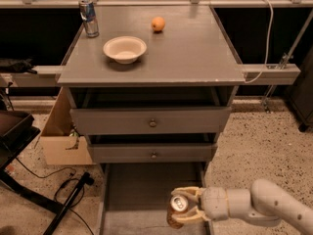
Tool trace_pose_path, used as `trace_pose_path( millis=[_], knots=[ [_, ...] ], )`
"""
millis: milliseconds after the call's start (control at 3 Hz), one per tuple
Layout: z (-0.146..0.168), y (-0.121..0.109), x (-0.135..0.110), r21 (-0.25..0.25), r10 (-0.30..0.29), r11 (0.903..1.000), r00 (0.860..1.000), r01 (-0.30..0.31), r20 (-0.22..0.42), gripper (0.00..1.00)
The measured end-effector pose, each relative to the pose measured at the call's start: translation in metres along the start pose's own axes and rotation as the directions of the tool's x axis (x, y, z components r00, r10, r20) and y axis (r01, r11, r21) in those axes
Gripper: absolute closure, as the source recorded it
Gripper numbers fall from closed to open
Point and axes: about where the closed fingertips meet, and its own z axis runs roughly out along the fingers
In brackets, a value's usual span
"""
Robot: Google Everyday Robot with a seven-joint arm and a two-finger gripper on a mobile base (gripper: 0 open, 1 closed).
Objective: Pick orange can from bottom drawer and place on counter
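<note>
The orange can (pixel 176 210) has a dark orange-brown body and a silver top with a pull tab. My gripper (pixel 186 205) is shut on it, cream fingers (pixel 187 191) on either side. It holds the can above the right front part of the open bottom drawer (pixel 132 190), a long grey tray with low walls. My arm (pixel 259 205) reaches in from the lower right. The counter (pixel 186 53) is the wide grey cabinet top further up the view.
On the counter stand a white bowl (pixel 124 48), a slim silver-blue can (pixel 88 17) at the back left and an orange fruit (pixel 157 23). Two upper drawers with knobs (pixel 153 123) stick out slightly. A cardboard box (pixel 61 136) and cables lie left of the cabinet.
</note>
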Motion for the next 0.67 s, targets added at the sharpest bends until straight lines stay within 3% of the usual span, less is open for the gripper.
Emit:
trace_pose_path(
  millis=[333,667],
  knots=[
    [-0.059,-0.030,-0.092,0.099,0.016,0.9950,0.999,-0.012,-0.042,1.00],
    [-0.088,-0.057,-0.139,0.196,0.047,0.9801,0.997,-0.034,-0.064,1.00]
  ],
)
